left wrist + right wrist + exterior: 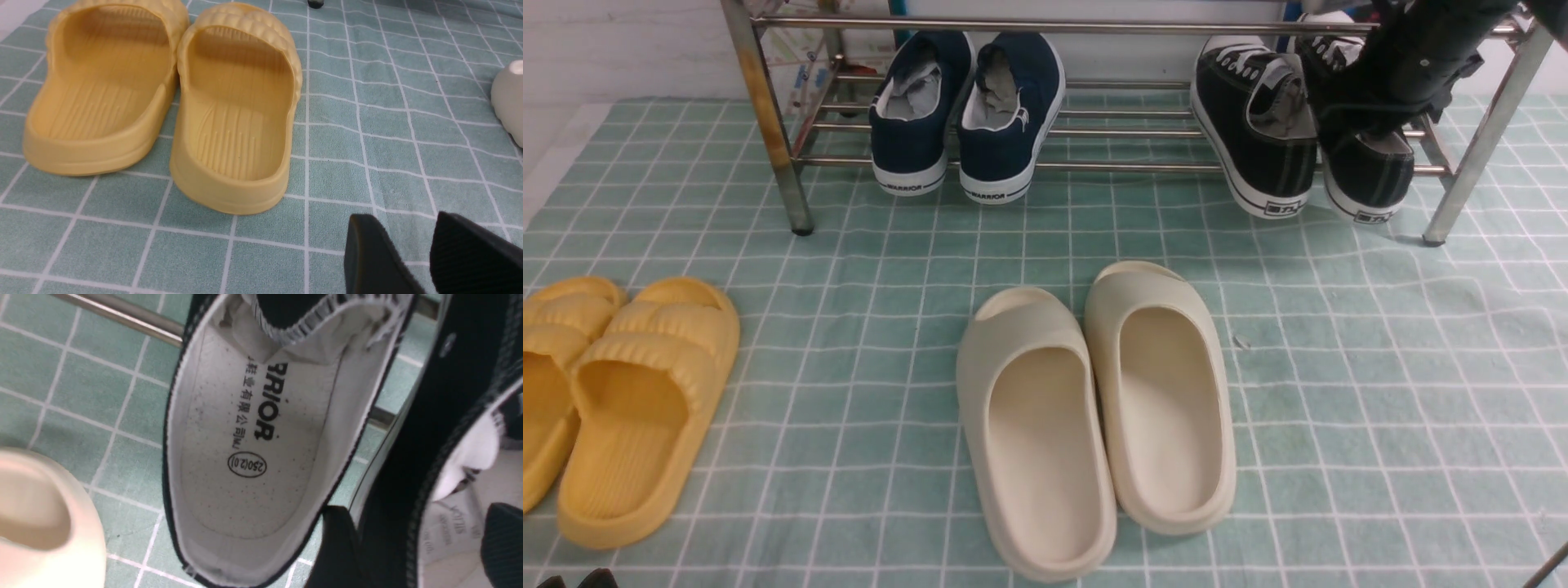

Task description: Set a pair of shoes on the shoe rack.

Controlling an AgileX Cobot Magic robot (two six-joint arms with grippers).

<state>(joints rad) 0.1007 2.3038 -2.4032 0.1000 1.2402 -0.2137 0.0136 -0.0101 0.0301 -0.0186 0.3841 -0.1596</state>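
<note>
Both black sneakers [1254, 122] sit side by side at the far right of the rack [1045, 26], heels toward you, as a stored pair should. Your right gripper [421, 514] straddles one sneaker's side wall, jaws wide, pinching nothing. Your left gripper [412, 253] hovers open and empty near the yellow slippers [237, 110].

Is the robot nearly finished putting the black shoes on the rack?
Nearly. Both black sneakers sit on the shoe rack, heels poking over the front. The right gripper looks open, astride one sneaker's side wall. The left gripper is open near the yellow slides. Left: drawing the right gripper clear.
</note>
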